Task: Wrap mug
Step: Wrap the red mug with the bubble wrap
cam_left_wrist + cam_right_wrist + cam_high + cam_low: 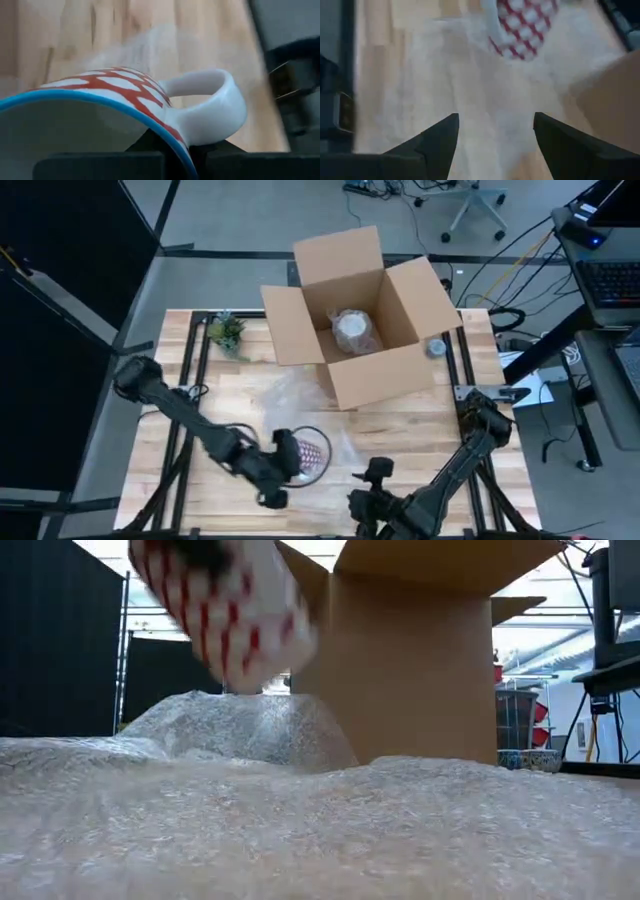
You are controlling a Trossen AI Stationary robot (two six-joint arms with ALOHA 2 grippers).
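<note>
The mug (312, 455) is white with a red lattice and a blue rim. It hangs over the clear bubble wrap (300, 408) at the table's near middle, and my left gripper (288, 460) is shut on it. In the low view the mug (230, 610) is clear above the wrap (320, 830). My right gripper (376, 472) stands open just to the mug's right, near the table's front edge. Its wrist view shows the mug (524, 22) ahead of the open gripper (495, 130), with nothing between the fingers. My left gripper pinches the mug's blue rim (172, 142) right beside the base of the white handle (215, 107). One finger is inside the mug and one outside. The fingers come from the table's left. The mug is lifted clear of the wrap, tipped, its mouth toward the gripper.
An open cardboard box (360, 320) stands at the far middle with a wrapped item (352, 330) inside. A small plant (228, 332) sits at the far left and a small grey object (436, 347) beside the box's right flap. Bare wood lies at the table's near left.
</note>
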